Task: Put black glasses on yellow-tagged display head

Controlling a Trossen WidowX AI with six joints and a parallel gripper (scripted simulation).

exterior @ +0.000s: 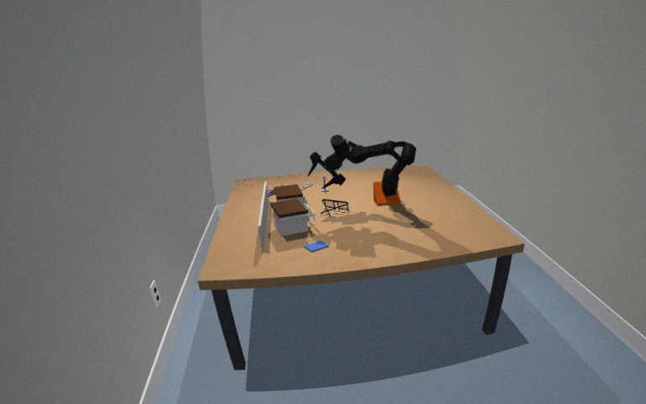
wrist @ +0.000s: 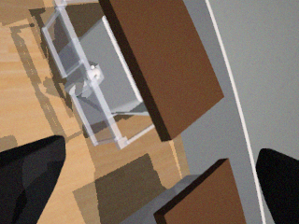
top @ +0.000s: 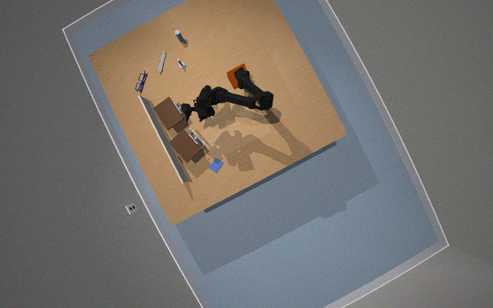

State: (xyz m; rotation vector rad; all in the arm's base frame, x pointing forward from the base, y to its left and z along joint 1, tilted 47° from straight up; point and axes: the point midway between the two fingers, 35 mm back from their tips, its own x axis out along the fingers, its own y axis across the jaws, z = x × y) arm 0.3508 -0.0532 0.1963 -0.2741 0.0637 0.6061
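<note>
The black glasses (exterior: 335, 206) appear to rest on the table below the arm in the exterior view; the arm seems to hide them in the top view. My gripper (top: 194, 119) (exterior: 316, 181) (wrist: 163, 154) is wide open and empty, above and in front of the heads. The nearer head (top: 185, 145) (exterior: 288, 208) (wrist: 173, 65) has a brown top and wears clear glasses (wrist: 105, 105). The other head (top: 169, 112) (exterior: 288, 191) (wrist: 206, 196) has a brown top too; its face is mostly hidden. The yellow tag does not show, so I cannot tell which head carries it.
A pale upright panel (top: 162, 138) (exterior: 263, 216) stands close behind both heads. A flat blue thing (top: 216, 165) (exterior: 316, 246) lies beside the nearer head. Navy glasses (top: 140, 81), pale glasses (top: 160, 62), a small stand (top: 181, 65) and a blue cylinder (top: 179, 35) are farther off.
</note>
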